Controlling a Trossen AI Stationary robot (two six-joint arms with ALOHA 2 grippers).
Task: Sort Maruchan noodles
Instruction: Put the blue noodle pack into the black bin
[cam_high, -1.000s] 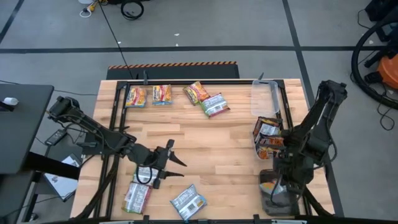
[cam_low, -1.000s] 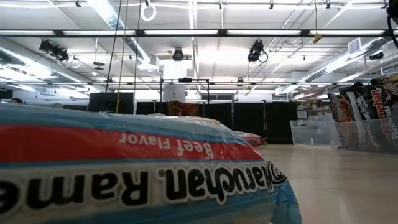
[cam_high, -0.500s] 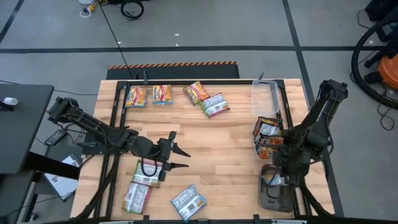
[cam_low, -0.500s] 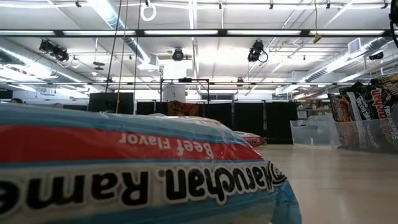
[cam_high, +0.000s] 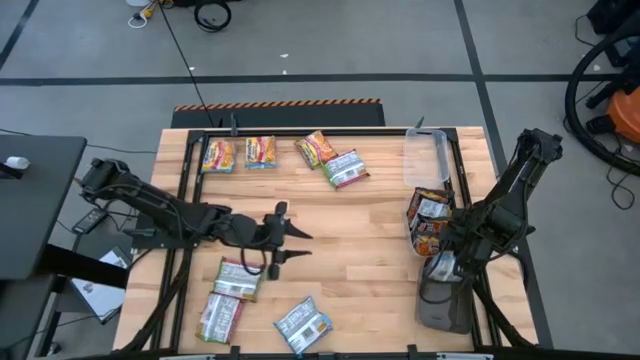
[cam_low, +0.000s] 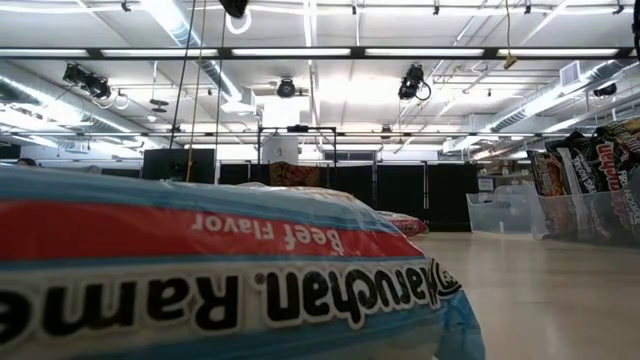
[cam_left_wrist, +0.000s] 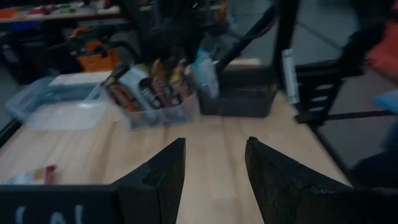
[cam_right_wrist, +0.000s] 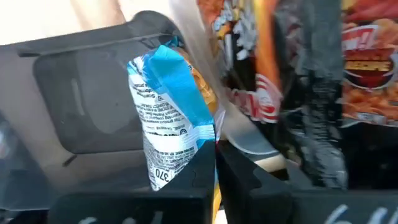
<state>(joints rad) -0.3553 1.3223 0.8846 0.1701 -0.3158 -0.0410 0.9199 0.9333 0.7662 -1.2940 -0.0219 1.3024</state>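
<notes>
At lower left of the high view, three Maruchan packets (cam_high: 236, 279) lie flat on the wooden table (cam_high: 360, 215). Just behind them, at centre left, the left gripper (cam_high: 291, 244) hovers, fingers spread, holding nothing. At lower right, the right gripper (cam_right_wrist: 216, 163) pinches a pale blue packet (cam_right_wrist: 166, 106) over a dark tray (cam_high: 440, 307).

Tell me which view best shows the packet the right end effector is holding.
The right wrist view: the blue-and-white noodle packet fills part of the frame, pinched in the right end effector. The high view shows only a sliver of it; the low and left wrist views do not show it clearly.
</notes>
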